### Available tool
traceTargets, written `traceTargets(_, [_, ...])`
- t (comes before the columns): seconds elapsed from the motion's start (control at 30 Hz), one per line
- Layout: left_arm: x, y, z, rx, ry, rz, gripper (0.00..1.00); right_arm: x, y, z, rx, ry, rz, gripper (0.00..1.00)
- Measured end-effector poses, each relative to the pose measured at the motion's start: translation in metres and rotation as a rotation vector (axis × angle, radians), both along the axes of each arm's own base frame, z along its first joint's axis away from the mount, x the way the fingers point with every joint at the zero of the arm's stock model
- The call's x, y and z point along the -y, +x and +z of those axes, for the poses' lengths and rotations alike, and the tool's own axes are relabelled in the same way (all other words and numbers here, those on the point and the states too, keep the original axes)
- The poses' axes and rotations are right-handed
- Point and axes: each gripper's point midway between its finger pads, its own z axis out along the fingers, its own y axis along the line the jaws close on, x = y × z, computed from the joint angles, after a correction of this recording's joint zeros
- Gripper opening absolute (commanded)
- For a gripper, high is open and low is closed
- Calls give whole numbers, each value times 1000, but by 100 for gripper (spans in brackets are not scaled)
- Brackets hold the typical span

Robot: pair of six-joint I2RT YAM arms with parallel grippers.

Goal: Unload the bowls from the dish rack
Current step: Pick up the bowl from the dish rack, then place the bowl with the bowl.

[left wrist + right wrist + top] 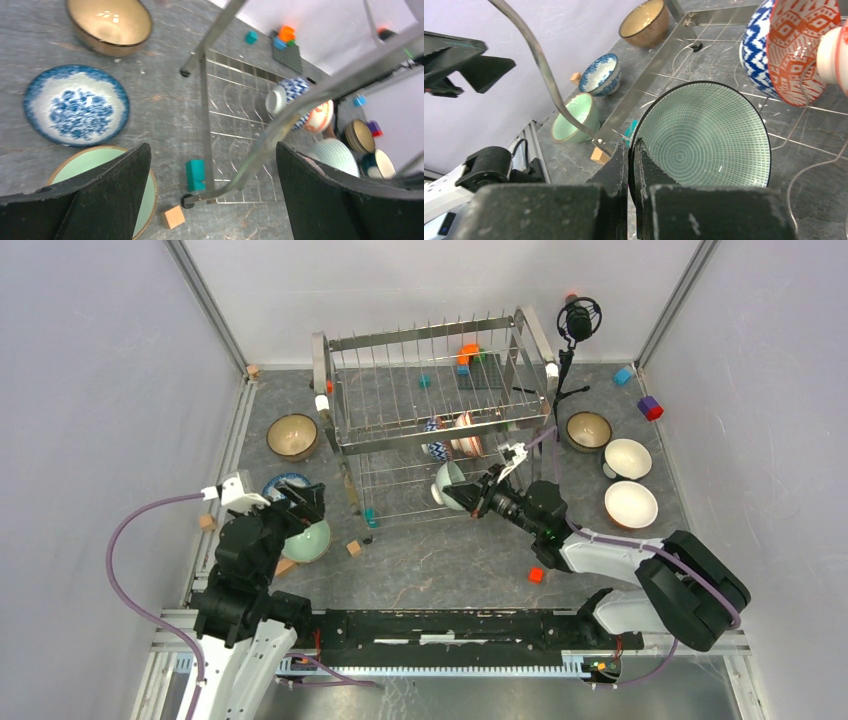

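**Grip is on, now pull out clean**

From the dish rack [400, 437] lower tier, we'd draw the green bowl [704, 135] out near-right, clear of wires and the blue bowl [755, 55] beyond. Our right gripper [630, 150] is clamped tight on its right rim. Our left gripper [212, 147] is wide apart, empty, over the left counter [450, 560].

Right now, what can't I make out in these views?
Top view: blue-and-white bowl, half hidden under the left arm.
Left wrist view: pale green bowl, mostly behind the left fingers.
Right wrist view: red-patterned bowl, cut off by the top edge.
Right wrist view: green ringed bowl's near rim, hidden between the right fingers.
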Motion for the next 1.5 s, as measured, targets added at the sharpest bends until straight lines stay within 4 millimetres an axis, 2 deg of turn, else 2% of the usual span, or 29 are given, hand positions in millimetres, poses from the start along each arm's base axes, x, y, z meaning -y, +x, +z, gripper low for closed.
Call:
traceTargets(0.2, [-31,-5,-8,-33,-17,186,100,2,-13,19,29,54,39,0])
traceTargets(0.33, [-37,-12,-2,-24,-44,224,100,4,-24,29,56,78,70,0])
traceTargets(0.53, [-30,-20,15,7,-90,177,100,5,-45,33,78,86,123,0])
traceTargets(0.73, [-1,-26,14,-3,-161,26,100,-3,-79,31,131,32,194,0])
traceTargets(0.83, [22,-30,3,-26,-215,-86,100,-12,-107,24,174,-38,244,0])
traceTargets(0.9, [38,-33,-12,-65,-253,-161,100,-17,-128,18,206,-91,283,0])
traceTargets(1.03, [53,-42,-36,-144,-288,-241,100,-16,-149,8,255,-172,299,0])
traceTargets(1.13, [59,-49,-37,-151,-297,-284,100,-10,-155,-8,285,-247,277,0])
traceTargets(1.37, [71,-54,-38,-159,-308,-355,100,14,-154,-68,316,-457,218,0])
traceTargets(1.5, [75,-54,-45,-179,-309,-379,100,27,-155,-94,333,-536,207,0])
